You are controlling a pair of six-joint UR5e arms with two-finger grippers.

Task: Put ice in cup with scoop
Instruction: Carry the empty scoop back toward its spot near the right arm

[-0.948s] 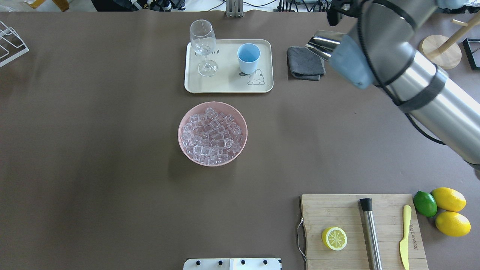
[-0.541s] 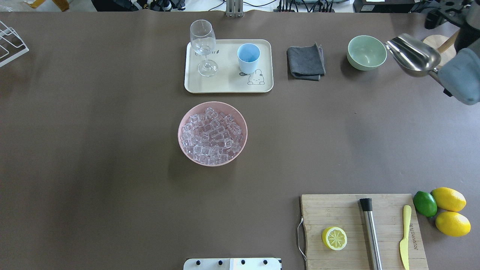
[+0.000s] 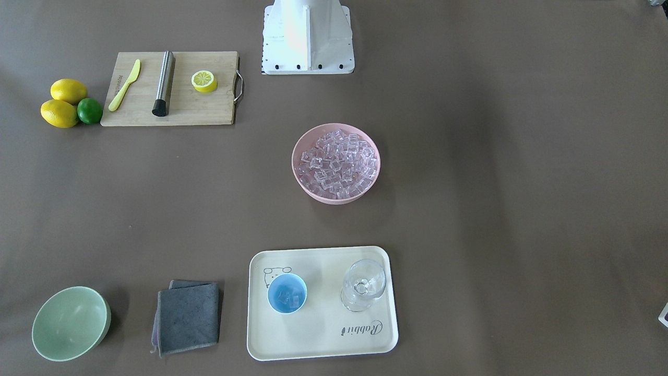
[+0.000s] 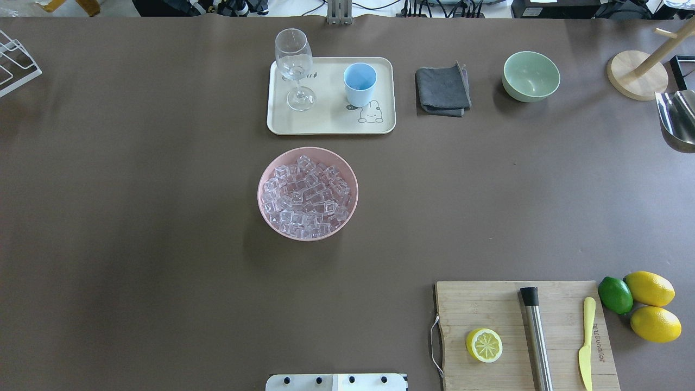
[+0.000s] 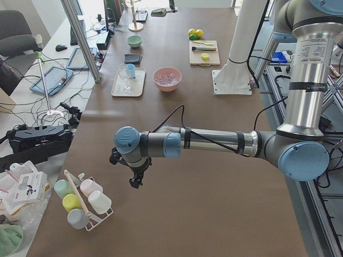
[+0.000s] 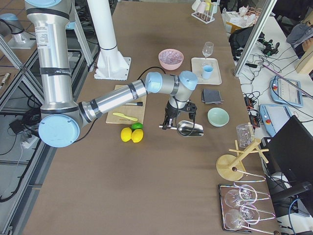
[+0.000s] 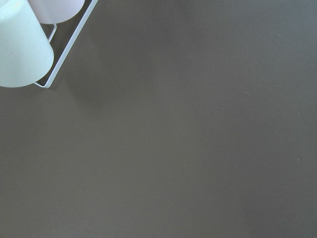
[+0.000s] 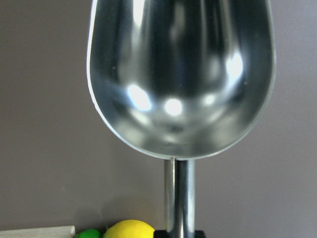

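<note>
— At the table's right end, what is the right gripper (image 6: 166, 125) doing?

— Its fingers are pressed onto the short handle of the scoop (image 8: 181, 74). The trough opens toward the wrist camera, over brown tabletop between the lemons (image 6: 126, 134) and the green bowl (image 6: 218, 117).

— And the left gripper (image 5: 134, 182)?

— It hangs over the table's left end, near a rack of cups (image 5: 83, 206). I cannot tell how its fingers stand.

— Where is the ice (image 3: 338, 163)?

— Heaped in the pink bowl (image 3: 334, 198) at mid-table. A few pieces lie inside the blue cup (image 3: 279, 284), which stands on the tray (image 3: 323, 334) beside the stemmed glass (image 3: 364, 284).
</note>
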